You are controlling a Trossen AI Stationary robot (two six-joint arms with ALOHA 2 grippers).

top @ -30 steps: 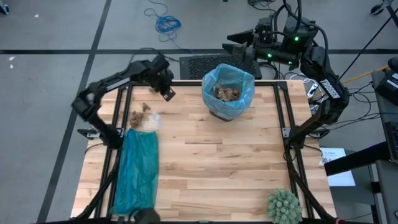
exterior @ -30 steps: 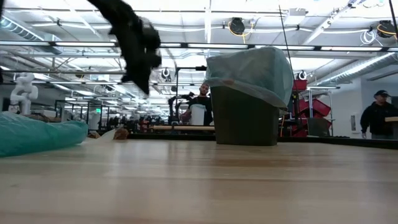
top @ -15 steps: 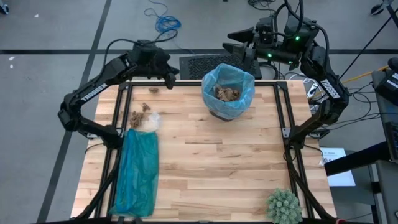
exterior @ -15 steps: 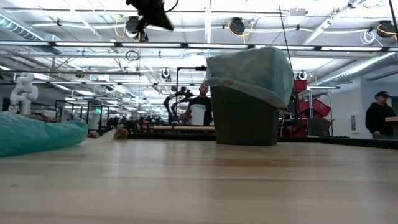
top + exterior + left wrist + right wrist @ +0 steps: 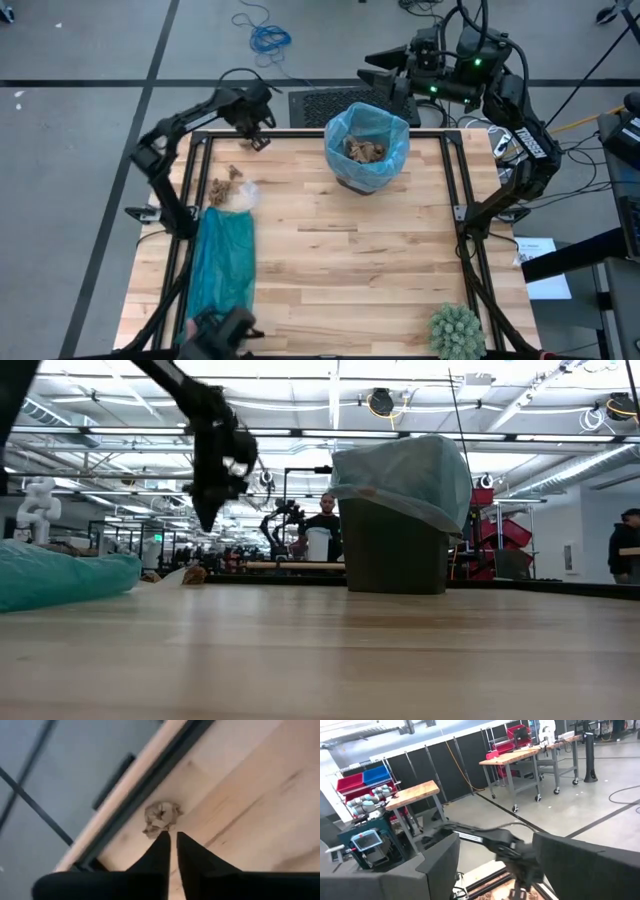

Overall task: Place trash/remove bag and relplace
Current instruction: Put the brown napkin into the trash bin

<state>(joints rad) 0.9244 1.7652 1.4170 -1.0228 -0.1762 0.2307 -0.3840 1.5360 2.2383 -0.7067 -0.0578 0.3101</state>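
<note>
My left gripper [image 5: 257, 140] hangs over the table's far left corner, well above the wood in the low view [image 5: 206, 518]. Its fingers [image 5: 172, 837] are shut to a thin slit and point down at a crumpled brown scrap [image 5: 161, 817] lying by the table's edge. More brown scraps [image 5: 226, 184] and a white wad [image 5: 243, 197] lie on the left side. The dark bin [image 5: 392, 546], lined with the pale blue bag [image 5: 367, 148], stands at the far middle with scraps [image 5: 365, 150] inside. My right gripper [image 5: 512, 870] waits open beyond the far edge, behind the bin.
A teal-green plastic bag [image 5: 222, 268] lies along the left side, and a spiky green ball [image 5: 457, 330] sits at the near right corner. A dark shape [image 5: 226, 327] shows at the near edge. Bare wood [image 5: 350, 260] fills the middle. People stand in the room behind.
My left gripper rose high and swung out past the far edge, then came back down over the far left corner, above the brown scrap. The scrap and the other things stayed where they were.
</note>
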